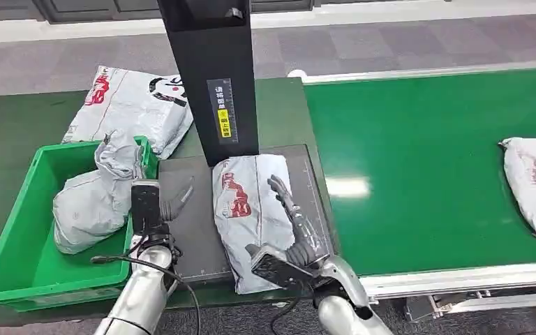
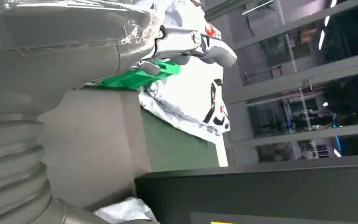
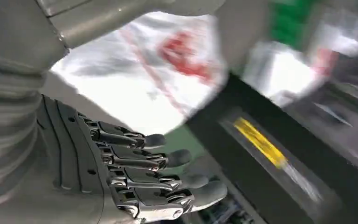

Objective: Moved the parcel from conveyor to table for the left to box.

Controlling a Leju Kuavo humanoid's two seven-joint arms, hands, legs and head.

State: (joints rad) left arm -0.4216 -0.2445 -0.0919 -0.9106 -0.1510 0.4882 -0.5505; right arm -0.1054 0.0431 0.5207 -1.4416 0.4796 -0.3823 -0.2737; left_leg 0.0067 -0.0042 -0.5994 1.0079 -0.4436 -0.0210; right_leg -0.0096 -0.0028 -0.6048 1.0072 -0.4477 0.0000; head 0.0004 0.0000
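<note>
Parcel (image 1: 246,209) is off the belt and lying flat on the dark pad (image 1: 195,230) at centre of the head view, just below the black post (image 1: 213,70), printed side up, its near end hanging toward the desk's (image 1: 14,125) front edge. Right hand (image 1: 289,216) sits over the parcel's right half, fingers spread and extended; in the right wrist view the fingers (image 3: 158,158) are apart with nothing between them, so I read it as released, not gripping; whether the palm touches the bag I can't tell. Left hand (image 1: 159,202) is at centre left, between the green bin (image 1: 14,230) and the parcel, fingers loose and apart, holding nothing. Bin already has 1 crumpled grey bag (image 1: 94,195) in it; another printed bag (image 1: 129,105) lies on the desk at upper left; 1 more bag (image 1: 534,185) waits on the green conveyor (image 1: 419,160) at the right edge. My read: the placing is essentially done, handover to the left hand is next. To do it clean: lift the right hand straight up and out toward the belt side so it doesn't drag the slick bag off the pad, then bring the left hand in from the bin side, grab the parcel's near left edge, and clear the post on the way to the bin.
</note>
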